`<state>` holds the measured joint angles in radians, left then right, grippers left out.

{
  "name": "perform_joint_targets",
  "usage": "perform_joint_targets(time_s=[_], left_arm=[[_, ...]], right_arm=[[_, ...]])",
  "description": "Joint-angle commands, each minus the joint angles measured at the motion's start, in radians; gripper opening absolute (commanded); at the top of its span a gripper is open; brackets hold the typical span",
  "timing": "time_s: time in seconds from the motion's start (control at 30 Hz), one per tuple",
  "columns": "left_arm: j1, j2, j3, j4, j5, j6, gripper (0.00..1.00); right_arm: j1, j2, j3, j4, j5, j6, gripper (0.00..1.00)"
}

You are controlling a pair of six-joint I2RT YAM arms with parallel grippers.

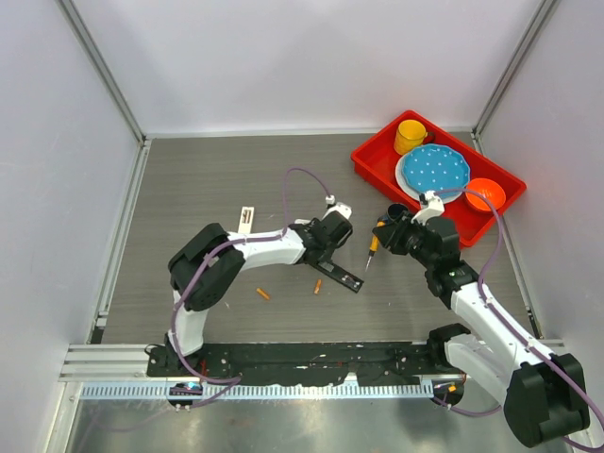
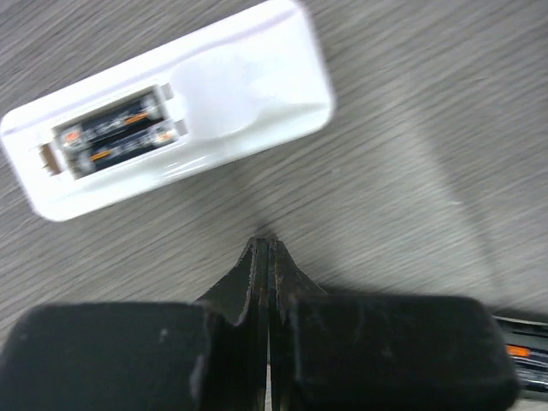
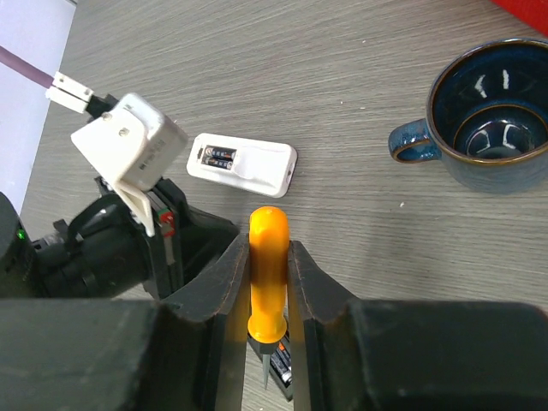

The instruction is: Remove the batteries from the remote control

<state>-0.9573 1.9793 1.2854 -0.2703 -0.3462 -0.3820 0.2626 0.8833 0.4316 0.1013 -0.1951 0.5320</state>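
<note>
Batteries point(image 2: 120, 137), two dark ones, sit in the open back of a white remote point(image 2: 257, 94) on the grey surface point(image 2: 411, 197), at 11 o'clock from the left gripper point(image 2: 264, 250), whose jaws are pressed together on nothing. Two orange batteries point(image 1: 263, 293) lie loose nearby. The right gripper point(image 3: 269, 257) has its jaws clamped on an orange screwdriver point(image 3: 268, 224).

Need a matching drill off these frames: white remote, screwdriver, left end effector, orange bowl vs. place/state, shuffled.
1. white remote
2. screwdriver
3. left end effector
4. orange bowl

A. in the red tray
B. shut, holding nothing
C. back open, two batteries inside
D. clamped in the right end effector

Pairs: 1-C, 2-D, 3-B, 4-A
</note>
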Motion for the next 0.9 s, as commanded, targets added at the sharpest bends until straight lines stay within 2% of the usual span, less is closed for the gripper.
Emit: perform_joint_targets(time_s=[0.0, 0.13, 0.2, 0.33, 0.53, 0.63, 0.7, 0.73, 0.77, 0.87], left_arm=[[0.022, -0.051, -0.083, -0.050, -0.048, -0.027, 0.00], [0.022, -0.092, -0.149, -0.014, 0.005, -0.034, 0.00], [0.019, -0.129, -0.202, 0.032, 0.094, -0.028, 0.00], [0.003, -0.171, -0.268, 0.124, 0.179, -0.025, 0.00], [-0.001, -0.172, -0.267, 0.140, 0.191, -0.008, 0.00], [-0.001, -0.194, -0.247, 0.123, 0.153, 0.011, 0.07], [-0.001, -0.221, -0.245, 0.125, 0.135, 0.040, 0.22], [-0.001, -0.229, -0.248, 0.129, 0.128, 0.054, 0.32], [-0.001, -0.238, -0.250, 0.132, 0.122, 0.070, 0.48], [0.000, -0.255, -0.241, 0.137, 0.113, 0.087, 0.75]], right_arm=[[0.006, -0.012, -0.005, 0.057, 0.002, -0.010, 0.01], [0.006, -0.004, -0.007, 0.060, -0.001, -0.012, 0.01], [0.004, 0.005, -0.007, 0.063, -0.004, -0.012, 0.01], [0.004, 0.016, -0.007, 0.074, -0.009, -0.007, 0.01], [0.006, 0.025, -0.007, 0.074, -0.015, -0.006, 0.01], [0.006, 0.022, -0.004, 0.067, -0.017, -0.009, 0.01], [0.006, 0.019, -0.004, 0.064, -0.017, -0.010, 0.01], [0.006, 0.017, -0.004, 0.063, -0.015, -0.010, 0.01], [0.006, 0.017, -0.004, 0.063, -0.015, -0.009, 0.01], [0.006, 0.022, -0.004, 0.066, -0.020, -0.012, 0.01]])
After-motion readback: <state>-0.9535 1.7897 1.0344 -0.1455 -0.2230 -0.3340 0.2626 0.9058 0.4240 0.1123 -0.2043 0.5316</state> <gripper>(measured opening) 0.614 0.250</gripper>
